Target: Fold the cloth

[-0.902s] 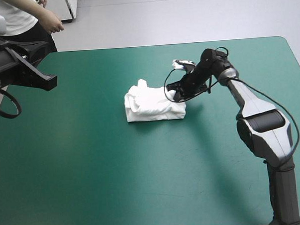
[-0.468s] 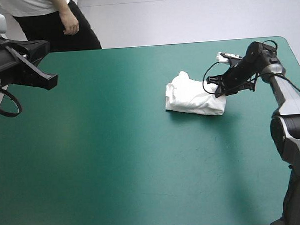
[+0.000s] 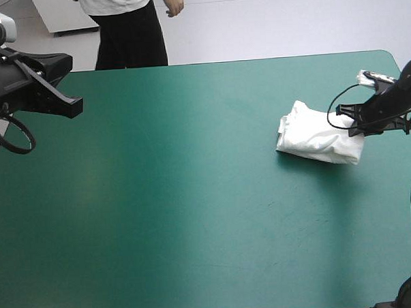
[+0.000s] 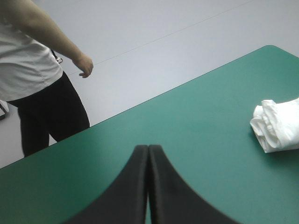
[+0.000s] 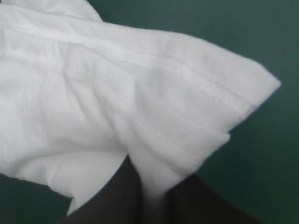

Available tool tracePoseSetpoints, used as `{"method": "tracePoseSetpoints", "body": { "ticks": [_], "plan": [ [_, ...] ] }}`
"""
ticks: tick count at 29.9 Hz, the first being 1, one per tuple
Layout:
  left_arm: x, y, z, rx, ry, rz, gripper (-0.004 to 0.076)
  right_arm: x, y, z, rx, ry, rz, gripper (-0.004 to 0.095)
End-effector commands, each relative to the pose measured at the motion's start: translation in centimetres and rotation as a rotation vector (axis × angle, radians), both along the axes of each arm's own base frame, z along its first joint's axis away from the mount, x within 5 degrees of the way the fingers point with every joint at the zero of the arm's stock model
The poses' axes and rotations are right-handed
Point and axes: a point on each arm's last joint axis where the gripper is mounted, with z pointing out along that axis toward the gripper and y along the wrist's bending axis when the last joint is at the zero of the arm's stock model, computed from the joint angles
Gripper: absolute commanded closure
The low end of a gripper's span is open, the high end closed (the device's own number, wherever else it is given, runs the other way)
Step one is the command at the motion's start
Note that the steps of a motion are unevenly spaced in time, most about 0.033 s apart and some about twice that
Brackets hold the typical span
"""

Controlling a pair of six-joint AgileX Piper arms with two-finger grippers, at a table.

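T-shirt (image 3: 319,140): white folded bundle, held just over the teal-green surface (image 3: 159,197) near its right edge.
Right gripper (image 5: 154,173): fingers clamped on the bundle's edge.
Left gripper (image 4: 148,150): fingers pressed together, raised over the far left corner.

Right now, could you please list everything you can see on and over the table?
T-shirt: one, white, a folded bundle held just over the table near its right edge.
table: one, teal-green cover, under the bundle and both arms.
left gripper: one, black, shut and holding nothing, raised at the table's left side, far from the T-shirt.
right gripper: one, black, shut on the T-shirt at the bundle's end nearest the table's right edge.
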Motion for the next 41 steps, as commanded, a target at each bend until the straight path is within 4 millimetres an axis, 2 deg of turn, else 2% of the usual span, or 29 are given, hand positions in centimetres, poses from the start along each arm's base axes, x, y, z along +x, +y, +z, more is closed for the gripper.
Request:
{"method": "tracePoseSetpoints", "body": {
  "ticks": [1, 14, 22, 25, 29, 31, 33, 35, 41],
  "plan": [
    [-0.8, 0.0, 1.3, -0.054, -0.095, -0.006, 0.0733, -2.4, -1.7, 2.9, -0.025, -0.052, -0.051, 0.0925],
    [-0.8, 0.0, 1.3, -0.058, -0.095, -0.010, 0.0733, -7.3, -5.9, 1.9, -0.063, 0.029, -0.193, 0.0925],
    [-0.8, 0.0, 1.3, -0.059, -0.094, -0.010, 0.0734, -7.6, -6.2, 2.2, -0.072, 0.017, -0.214, 0.0910],
    [-0.8, 0.0, 1.3, -0.061, -0.093, -0.009, 0.0734, -7.7, -6.2, 2.1, -0.072, 0.027, -0.211, 0.0780],
    [-0.8, 0.0, 1.3, -0.061, -0.093, -0.009, 0.0733, -7.9, -6.2, 2.5, -0.075, 0.020, -0.230, 0.0467],
    [-0.8, 0.0, 1.3, -0.061, -0.093, -0.009, 0.0734, -8.3, -6.2, 3.2, -0.095, 0.011, -0.251, 0.0280],
    [-0.8, 0.0, 1.3, -0.061, -0.093, -0.009, 0.0734, -8.6, -6.0, 4.2, -0.104, -0.018, -0.259, 0.0199],
    [-0.8, 0.0, 1.3, -0.061, -0.093, -0.009, 0.0733, -8.9, -5.6, 5.5, -0.097, -0.068, -0.264, 0.0186],
    [-0.8, 0.0, 1.5, -0.068, -0.111, -0.007, 0.0733, -9.2, -3.4, 11.0, 0.022, -0.323, -0.213, 0.0238]
  ]
}}
